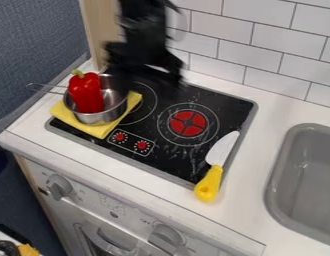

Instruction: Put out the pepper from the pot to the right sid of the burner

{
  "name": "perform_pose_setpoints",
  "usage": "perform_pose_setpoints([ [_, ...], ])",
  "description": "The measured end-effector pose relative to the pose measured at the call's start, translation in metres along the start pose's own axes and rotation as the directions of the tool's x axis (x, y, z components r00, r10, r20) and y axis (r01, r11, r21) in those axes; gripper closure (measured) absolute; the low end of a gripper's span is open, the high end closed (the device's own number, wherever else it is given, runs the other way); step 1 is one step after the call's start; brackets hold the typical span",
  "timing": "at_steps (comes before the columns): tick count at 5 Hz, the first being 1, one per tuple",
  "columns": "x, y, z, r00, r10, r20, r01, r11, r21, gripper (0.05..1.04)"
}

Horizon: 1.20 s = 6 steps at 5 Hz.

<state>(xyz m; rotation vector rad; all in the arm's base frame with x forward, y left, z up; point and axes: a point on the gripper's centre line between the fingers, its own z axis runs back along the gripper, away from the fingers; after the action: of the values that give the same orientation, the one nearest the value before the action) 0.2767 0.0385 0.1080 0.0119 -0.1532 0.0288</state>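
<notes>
Pepper (87,93) upright in the pot (104,118), left of and a little below the gripper (146,72) in the camera view

The pepper's long axis stands near vertical, stem up, its top well above the rim, so a grasp from above seems to call for a shift left over it, then a straight lift; the gripper is blurred, but it is open. The pot sits on a folded yellow cloth (99,131) over the stove's left side, its wire handle (44,89) pointing left. The pepper likely has to cross the red-centred burner (188,123), beyond which a knife (222,147) lies aslant at the stove's right edge, where it could hinder the setting down; the sink (277,175) is further right
</notes>
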Motion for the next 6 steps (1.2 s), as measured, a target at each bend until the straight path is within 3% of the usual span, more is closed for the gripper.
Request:
perform_pose_setpoints([
  [1,0.008,0.032,0.014,0.997,0.07,0.035,-0.07,0.998,-0.002,0.083],
  [2,0.011,0.067,0.002,0.987,0.161,0.007,-0.161,0.987,0.004,0.083],
  [4,0.014,0.092,-0.03,0.974,0.212,-0.079,-0.212,0.977,0.013,0.083],
  [5,0.014,0.101,-0.029,0.968,0.24,-0.078,-0.24,0.971,0.008,0.083],
  [6,0.014,0.105,-0.026,0.965,0.252,-0.068,-0.254,0.967,-0.027,0.083],
])
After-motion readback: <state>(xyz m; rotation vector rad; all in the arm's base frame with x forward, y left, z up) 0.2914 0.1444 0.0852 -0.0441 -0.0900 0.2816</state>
